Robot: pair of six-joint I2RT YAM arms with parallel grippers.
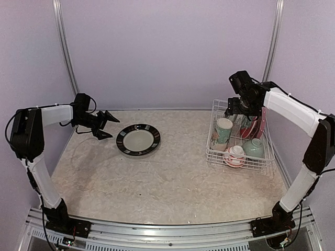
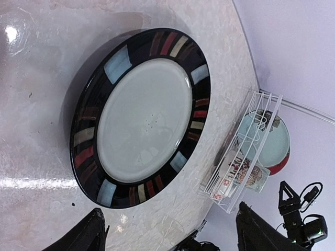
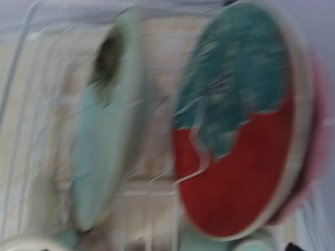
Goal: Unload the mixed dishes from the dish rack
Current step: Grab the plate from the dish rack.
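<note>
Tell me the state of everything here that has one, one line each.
Black-rimmed ceramic plate with coloured blocks: flat on the table, free.
White wire dish rack: loaded.
Left claw: open, empty, beside that plate.
Right claw: open, over the rack.
Red-and-teal ceramic plate: on edge in the rack.
Light teal ceramic plate: on edge in the rack.
Tall cream patterned mug: mouth up in the rack.

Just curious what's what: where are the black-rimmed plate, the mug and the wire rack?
black-rimmed plate (image 1: 138, 140), top view, pale centre.
mug (image 1: 222, 135), top view, its side wall.
wire rack (image 1: 259, 166), top view, near front rim.
</note>
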